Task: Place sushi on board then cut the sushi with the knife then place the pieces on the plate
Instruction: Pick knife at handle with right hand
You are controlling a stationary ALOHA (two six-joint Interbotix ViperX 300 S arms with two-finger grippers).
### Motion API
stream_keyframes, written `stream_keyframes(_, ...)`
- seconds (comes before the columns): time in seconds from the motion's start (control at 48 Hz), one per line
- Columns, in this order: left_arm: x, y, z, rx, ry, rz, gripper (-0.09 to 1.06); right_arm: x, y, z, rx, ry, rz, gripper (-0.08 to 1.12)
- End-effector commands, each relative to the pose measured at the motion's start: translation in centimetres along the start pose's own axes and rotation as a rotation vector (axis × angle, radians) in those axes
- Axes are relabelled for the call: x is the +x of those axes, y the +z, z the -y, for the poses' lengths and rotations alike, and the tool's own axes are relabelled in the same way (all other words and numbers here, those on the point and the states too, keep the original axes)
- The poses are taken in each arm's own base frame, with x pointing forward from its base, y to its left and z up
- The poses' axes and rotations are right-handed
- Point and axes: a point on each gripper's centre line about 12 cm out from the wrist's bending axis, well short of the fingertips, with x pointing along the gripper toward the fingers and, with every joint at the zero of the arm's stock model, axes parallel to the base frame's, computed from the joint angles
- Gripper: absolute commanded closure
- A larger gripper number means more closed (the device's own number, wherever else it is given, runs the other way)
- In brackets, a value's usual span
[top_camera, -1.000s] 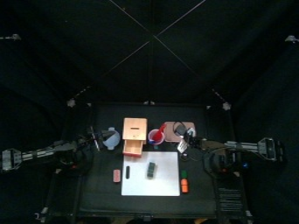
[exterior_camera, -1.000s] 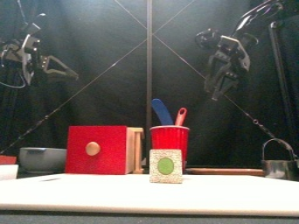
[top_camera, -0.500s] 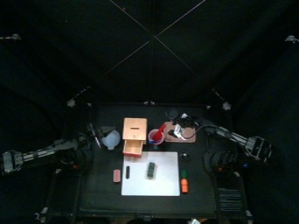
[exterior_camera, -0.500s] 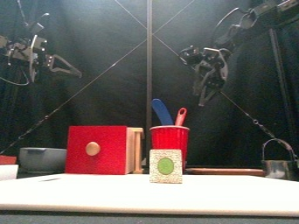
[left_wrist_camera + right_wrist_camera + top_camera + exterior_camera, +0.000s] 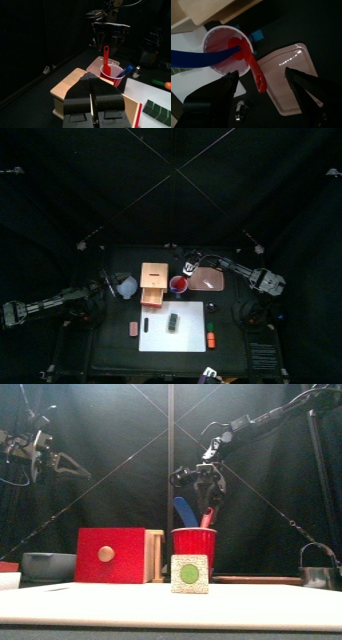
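Observation:
The sushi roll (image 5: 174,321) (image 5: 189,573) lies on the white board (image 5: 194,333), its pale end with a green centre facing the front. A red cup (image 5: 177,283) (image 5: 194,541) behind the board holds a blue knife (image 5: 183,511) and a red knife (image 5: 206,516). My right gripper (image 5: 201,482) (image 5: 261,74) hangs open just above the cup, its jaws on either side of the red knife's handle (image 5: 252,65) without touching it. The pink plate (image 5: 209,279) (image 5: 294,75) lies right of the cup. My left gripper (image 5: 93,97) hovers shut left of the wooden box (image 5: 72,86).
The wooden box (image 5: 155,285) with its red drawer front (image 5: 111,555) stands left of the cup. A blue-grey bowl (image 5: 123,286) sits further left, a metal cutter (image 5: 317,574) at far right. A pink toy (image 5: 134,328) lies left of the board, an orange one (image 5: 211,338) at its right edge.
My right arm has swung from the table's right side toward the back left and come down over the red cup. The left arm has barely moved.

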Motion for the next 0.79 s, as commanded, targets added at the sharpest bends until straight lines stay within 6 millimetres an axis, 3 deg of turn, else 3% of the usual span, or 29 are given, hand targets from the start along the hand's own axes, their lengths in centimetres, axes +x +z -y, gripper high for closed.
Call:
stream_keyframes(0.021, 0.1, 0.1, -0.2, 0.001, 0.009, 0.004, 0.81, -1.7, 1.0, 0.1, -0.008, -0.005, 0.026, 0.03)
stream_keyframes(0.583, -0.1, -0.4, -0.4, -0.008, 0.021, -0.011, 0.81, -0.1, 0.4, -0.3, 0.016, 0.029, -0.065, 0.04)
stream_keyframes(0.792, -0.1, -0.4, -0.5, -0.008, 0.024, -0.012, 0.81, 0.0, 0.3, -0.8, 0.019, 0.051, -0.07, 0.16)
